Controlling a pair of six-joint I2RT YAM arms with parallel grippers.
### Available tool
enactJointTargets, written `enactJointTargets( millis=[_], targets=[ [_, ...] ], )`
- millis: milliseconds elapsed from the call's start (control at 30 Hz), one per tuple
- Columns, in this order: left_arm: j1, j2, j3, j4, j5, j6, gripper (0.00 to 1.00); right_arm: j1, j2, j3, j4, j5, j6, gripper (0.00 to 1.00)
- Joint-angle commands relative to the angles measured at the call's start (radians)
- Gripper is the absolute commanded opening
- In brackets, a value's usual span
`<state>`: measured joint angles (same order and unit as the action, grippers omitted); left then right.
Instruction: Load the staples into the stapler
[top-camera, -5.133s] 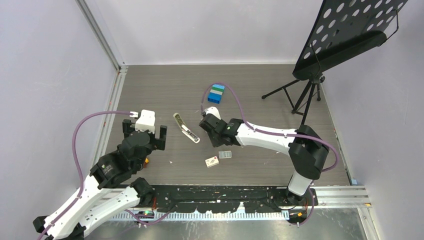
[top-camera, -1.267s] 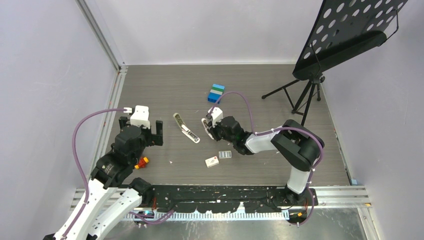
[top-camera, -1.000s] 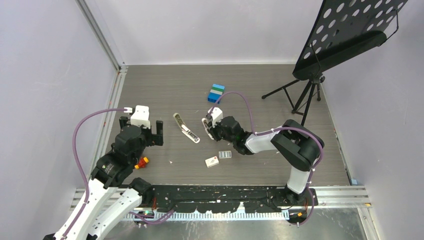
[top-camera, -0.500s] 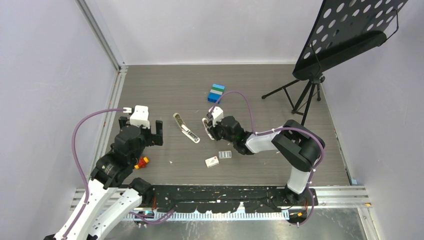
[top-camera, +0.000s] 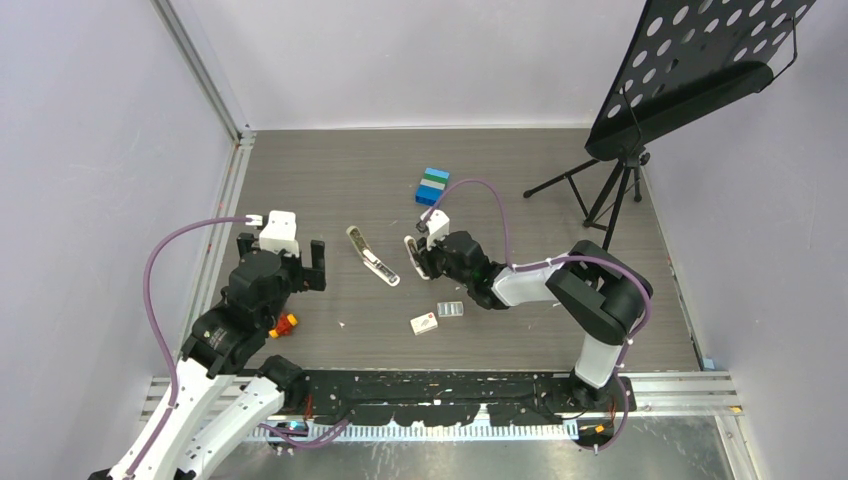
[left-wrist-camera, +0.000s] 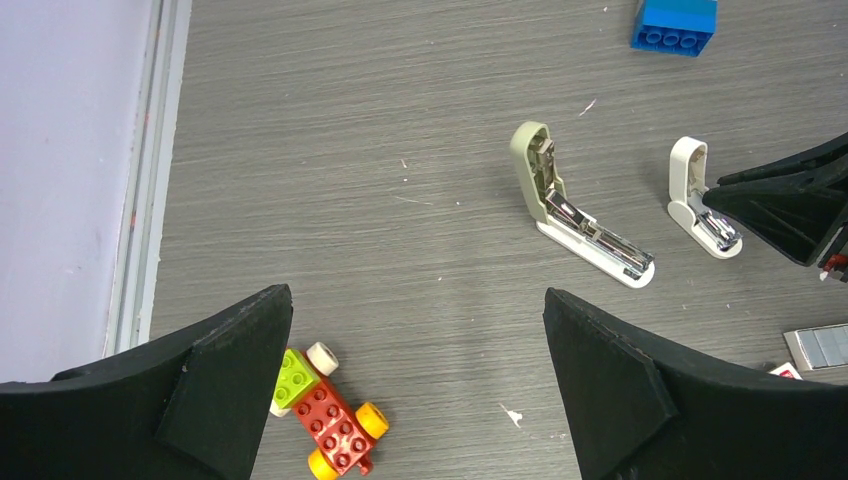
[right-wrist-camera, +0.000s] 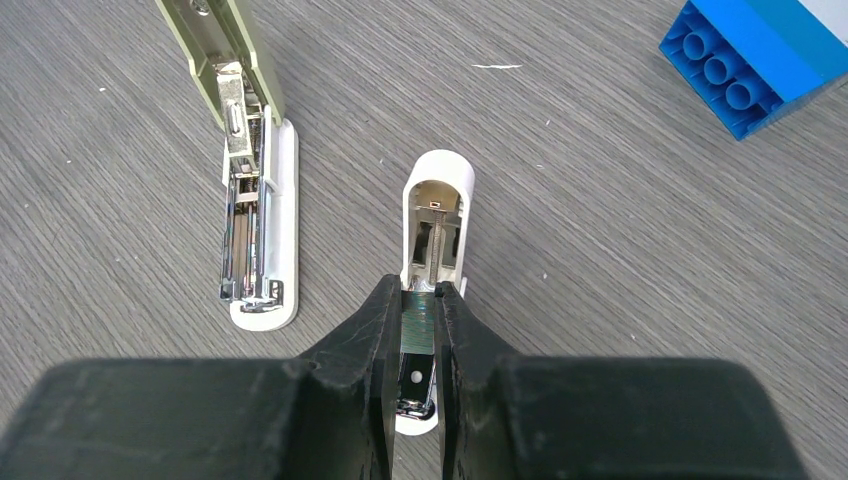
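Lying just beneath the right jaws, the stapler (right-wrist-camera: 250, 200) runs parallel. They clamp the staples (right-wrist-camera: 418, 322); left jaws gape.

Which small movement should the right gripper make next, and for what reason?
Probably lower the strip of staples slightly, so that it seats in the open channel of the short white stapler, and then release it. The right gripper pinches the strip at that channel's near end, in line with it. Ahead of the strip, the channel shows only its spring rod.
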<state>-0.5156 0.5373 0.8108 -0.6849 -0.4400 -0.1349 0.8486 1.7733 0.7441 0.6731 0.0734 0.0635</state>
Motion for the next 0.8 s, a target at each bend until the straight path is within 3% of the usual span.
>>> enactJointTargets(
  millis=[0,767],
  targets=[
    [0.006,0.001,0.002,0.042,0.015,-0.009,0.99,-0.003,-0.015,0.012,0.054,0.030,0.027,0.06],
    [0.014,0.006,0.003,0.046,0.028,-0.010,0.99,-0.002,0.024,0.050,-0.004,0.025,0.053,0.06]
  ],
)
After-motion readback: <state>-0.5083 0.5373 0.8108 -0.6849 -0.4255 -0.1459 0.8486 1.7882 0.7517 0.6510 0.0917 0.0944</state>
